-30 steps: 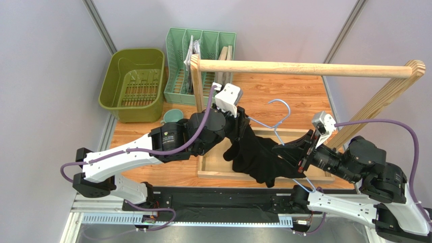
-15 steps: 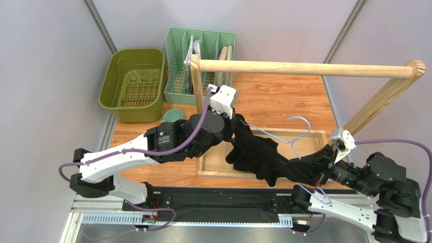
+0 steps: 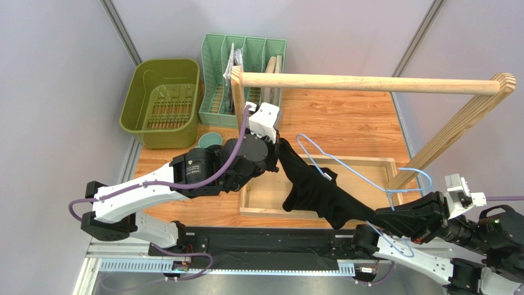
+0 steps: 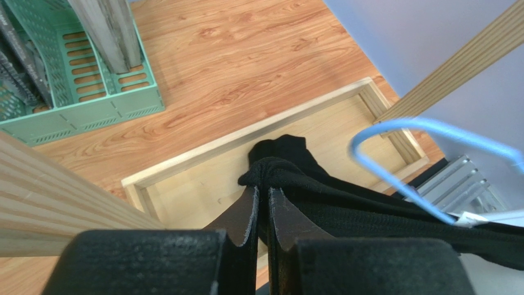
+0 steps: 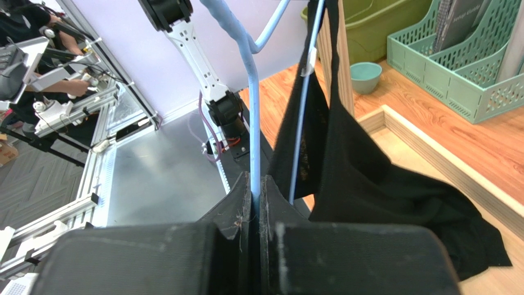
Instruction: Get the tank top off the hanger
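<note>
Above a shallow wooden tray [image 3: 258,210] on a wood table [image 3: 344,117], 2 robot arms hold a garment and its hanger between them, clear of the surface.

L gripper [image 3: 281,147], at centre-left, is clenched on an upper edge of the black tank top [image 3: 313,190]. In the L wrist view the L gripper [image 4: 263,196] has its jaws pinched nearly together w/ bunched black fabric [image 4: 344,209] caught at the tips.

R gripper [image 3: 386,216], low at near right, is clamped on the light-blue wire hanger [image 3: 357,174]. In the R wrist view the R gripper [image 5: 258,184] has its jaws closed flat on the wire [image 5: 253,123], which rises straight up from the tips, w/ the top [image 5: 369,178] hanging just beside it.

The tank top stretches as a diagonal band from the L gripper down toward the R gripper. Loose cloth sags over the tray's near half. One rounded end of the hanger sticks out bare next to the L gripper. The rest of the wire runs along the fabric, and part of it is covered. The hook curls up at the right, near the slanted leg of a wooden rail [image 3: 369,83] that spans the back.

At far left are an olive-green basket [image 3: 160,101], a mint-green file rack [image 3: 243,61] and a small teal cup [image 3: 211,140].
</note>
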`<state>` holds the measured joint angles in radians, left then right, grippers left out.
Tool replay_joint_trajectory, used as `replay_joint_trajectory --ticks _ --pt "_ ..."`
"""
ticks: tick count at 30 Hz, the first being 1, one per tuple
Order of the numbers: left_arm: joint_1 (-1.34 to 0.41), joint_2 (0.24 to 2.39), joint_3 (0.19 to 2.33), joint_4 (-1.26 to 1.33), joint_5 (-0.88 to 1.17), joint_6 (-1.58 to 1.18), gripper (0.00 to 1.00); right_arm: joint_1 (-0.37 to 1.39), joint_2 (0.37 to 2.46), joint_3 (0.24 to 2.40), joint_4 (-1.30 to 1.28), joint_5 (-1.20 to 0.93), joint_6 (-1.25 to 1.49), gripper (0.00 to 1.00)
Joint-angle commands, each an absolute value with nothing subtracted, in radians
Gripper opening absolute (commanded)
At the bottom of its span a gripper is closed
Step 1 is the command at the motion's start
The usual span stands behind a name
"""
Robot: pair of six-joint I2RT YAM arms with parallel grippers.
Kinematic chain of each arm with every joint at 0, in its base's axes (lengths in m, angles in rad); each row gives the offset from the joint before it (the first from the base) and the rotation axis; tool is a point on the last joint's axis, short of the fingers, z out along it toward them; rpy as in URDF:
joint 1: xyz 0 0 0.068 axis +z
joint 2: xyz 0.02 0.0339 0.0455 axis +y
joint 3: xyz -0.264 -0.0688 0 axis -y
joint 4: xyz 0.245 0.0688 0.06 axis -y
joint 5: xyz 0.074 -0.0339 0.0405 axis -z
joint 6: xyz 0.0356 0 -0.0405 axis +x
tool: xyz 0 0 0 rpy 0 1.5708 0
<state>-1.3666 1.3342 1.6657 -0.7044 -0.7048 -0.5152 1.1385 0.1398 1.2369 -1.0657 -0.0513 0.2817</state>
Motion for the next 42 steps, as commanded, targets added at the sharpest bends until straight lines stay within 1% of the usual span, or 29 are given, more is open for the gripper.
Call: replay_joint_trajectory --ticks 1,9,13,16,21,24,25,28,32,36,37,39,42 --pt "-1.327 1.310 1.695 -0.743 -0.770 -0.502 0.00 1.144 0.106 1.270 -1.046 -0.080 0.276 0.00" --pt "-1.325 1.298 1.605 -0.680 -0.598 -0.499 0.00 1.143 0.178 1.204 -0.888 -0.002 0.313 0.00" --pt "-1.325 1.270 1.514 -0.589 -0.509 -0.514 0.00 1.143 0.181 1.114 -0.757 0.147 0.348 0.00" --pt "-1.325 1.267 1.464 -0.575 -0.491 -0.534 0.00 1.143 0.192 1.039 -0.652 0.230 0.367 0.00" --pt "-1.324 1.273 1.422 -0.578 -0.466 -0.555 0.00 1.144 0.224 0.956 -0.595 0.346 0.417 0.00" --pt "-1.324 1.275 1.402 -0.578 -0.460 -0.563 0.00 1.144 0.236 0.919 -0.597 0.478 0.471 0.00" --pt "-1.324 1.278 1.398 -0.577 -0.457 -0.566 0.00 1.144 0.242 0.908 -0.607 0.555 0.524 0.00" --pt "-1.325 1.278 1.382 -0.568 -0.445 -0.574 0.00 1.143 0.273 0.884 -0.603 0.627 0.586 0.00" --pt "-1.324 1.284 1.351 -0.554 -0.425 -0.587 0.00 1.144 0.363 0.884 -0.597 0.713 0.646 0.00" --pt "-1.324 1.292 1.332 -0.535 -0.400 -0.604 0.00 1.143 0.483 0.896 -0.534 0.825 0.647 0.00" --pt "-1.325 1.295 1.328 -0.534 -0.396 -0.607 0.00 1.135 0.515 0.897 -0.494 0.869 0.644 0.00" --pt "-1.325 1.295 1.327 -0.534 -0.382 -0.615 0.00 1.112 0.598 0.884 -0.430 0.879 0.591 0.00" --pt "-1.325 1.287 1.322 -0.531 -0.370 -0.621 0.00 1.042 0.652 0.773 -0.174 0.850 0.465 0.00"
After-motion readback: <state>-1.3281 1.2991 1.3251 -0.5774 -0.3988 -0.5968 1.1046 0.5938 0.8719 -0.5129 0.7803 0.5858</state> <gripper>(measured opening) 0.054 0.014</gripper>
